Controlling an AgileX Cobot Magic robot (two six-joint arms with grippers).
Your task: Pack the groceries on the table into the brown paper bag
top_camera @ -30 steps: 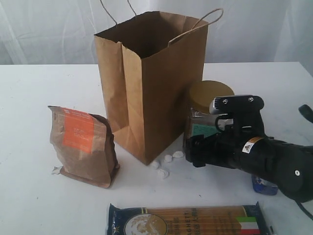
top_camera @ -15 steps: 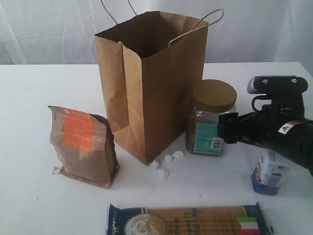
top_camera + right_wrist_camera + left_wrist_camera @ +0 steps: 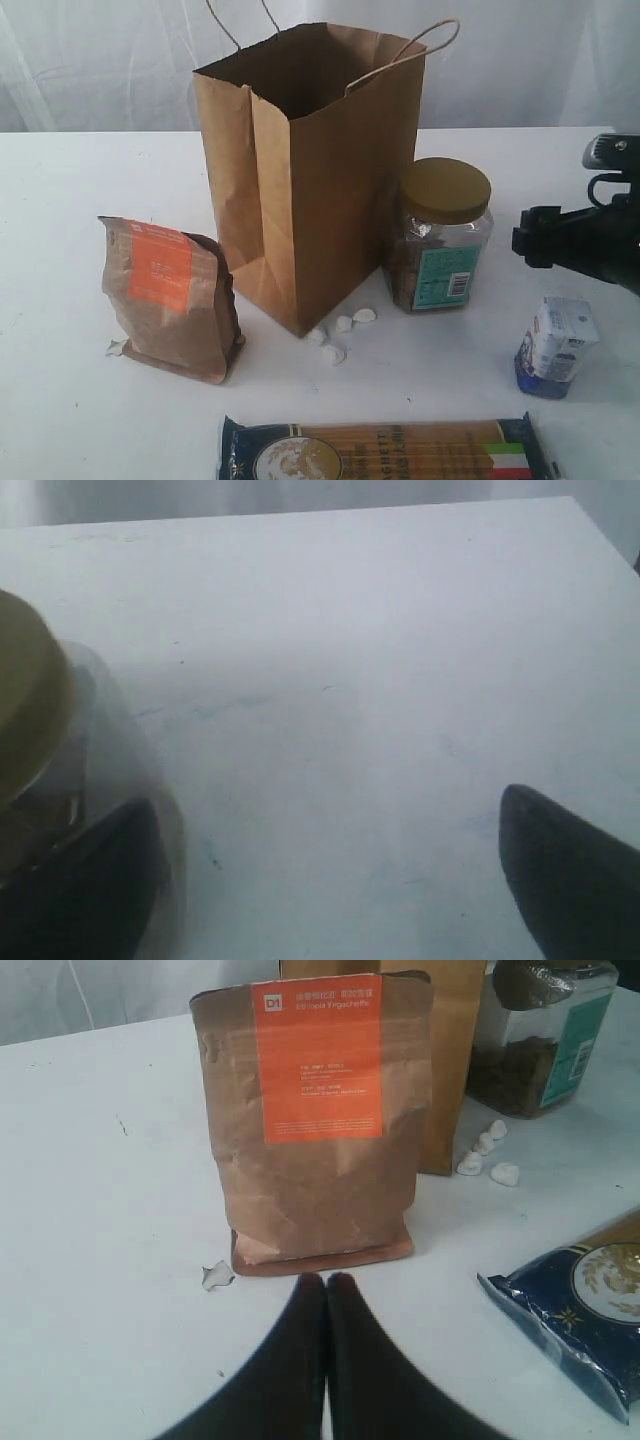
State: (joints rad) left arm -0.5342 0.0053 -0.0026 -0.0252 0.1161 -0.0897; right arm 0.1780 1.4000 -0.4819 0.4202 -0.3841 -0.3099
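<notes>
The brown paper bag (image 3: 310, 170) stands upright and open at the middle of the table (image 3: 60, 200). Left of it stands the kraft pouch (image 3: 170, 300) with its orange label; the gold-lidded jar (image 3: 440, 235) is right of the bag. The blue-white packet (image 3: 555, 345) sits further right, and the spaghetti pack (image 3: 390, 450) lies along the front. My right gripper (image 3: 522, 240) hovers right of the jar, open and empty (image 3: 330, 830), with the jar (image 3: 30, 710) beside one finger. My left gripper (image 3: 326, 1282) is shut just before the pouch (image 3: 315, 1120). Can and yellow bottle are out of view.
Small white pebble-like bits (image 3: 340, 335) lie at the bag's front corner. A torn scrap (image 3: 216, 1276) lies beside the pouch's base. The spaghetti pack's corner (image 3: 580, 1320) sits close to my left gripper. A white curtain hangs behind the table.
My right arm has drawn back to the right, away from the jar, which now shows in full and sits slightly further right. The packet is uncovered too.
</notes>
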